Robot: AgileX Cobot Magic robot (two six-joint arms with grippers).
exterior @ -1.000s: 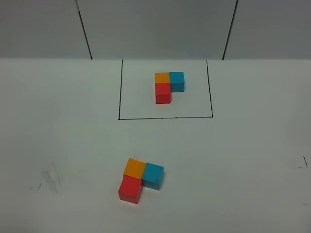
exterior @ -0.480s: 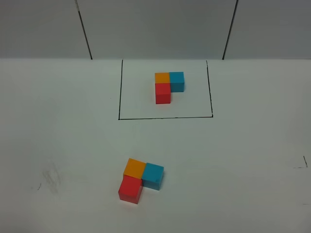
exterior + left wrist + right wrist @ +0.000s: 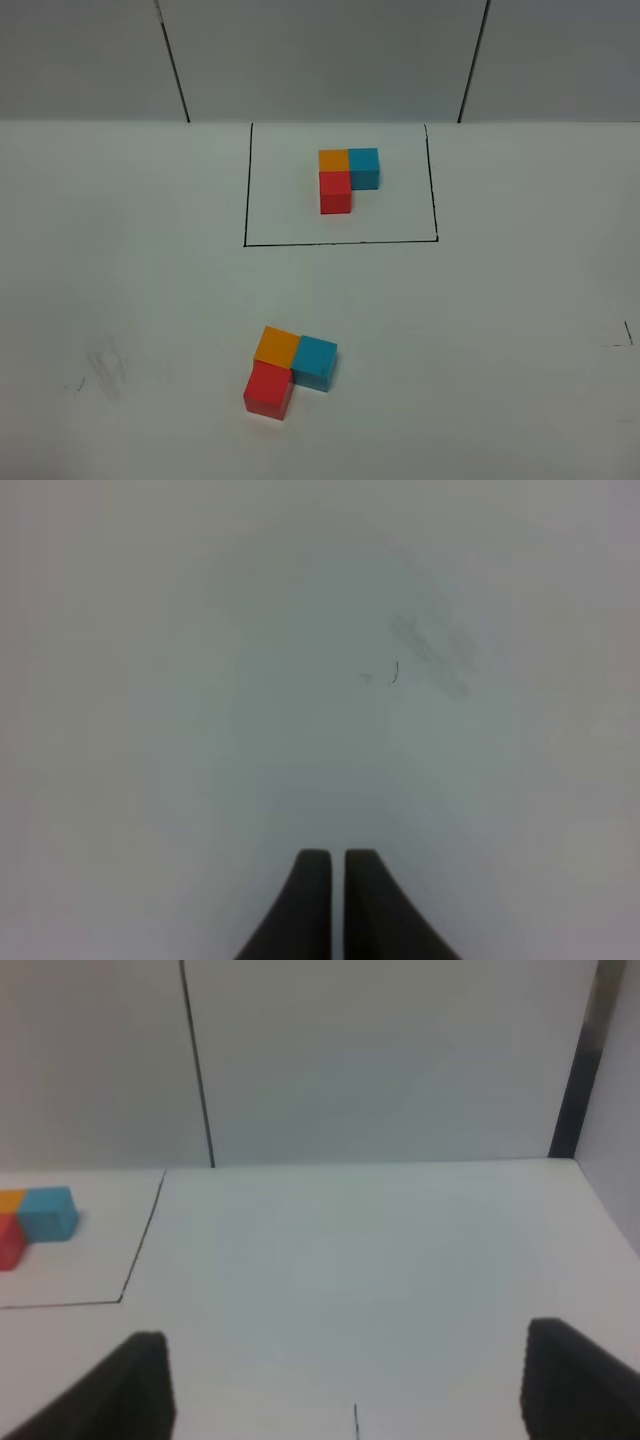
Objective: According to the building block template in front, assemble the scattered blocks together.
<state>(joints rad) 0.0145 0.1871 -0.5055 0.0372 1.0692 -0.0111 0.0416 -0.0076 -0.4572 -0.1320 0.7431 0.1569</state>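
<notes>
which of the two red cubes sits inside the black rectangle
The far red cube, part of the template trio, lies inside the black rectangle. The near red cube sits on the open table, unframed.

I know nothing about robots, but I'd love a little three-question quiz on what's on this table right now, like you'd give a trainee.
1. True or false: the loose blocks nearer the camera already form an L like the framed template.
2. Multiple choice: in the loose group, which cube touches both others? A red, B orange, C cyan-blue.
3. Short answer: how do the left hand and the right hand differ, and does either hold a block?

Key
1. True; the loose L sits slightly turned compared with the template.
2. B, the orange cube, between the red cube and the cyan-blue cube.
3. Left is shut, right is open; neither holds anything.
</notes>
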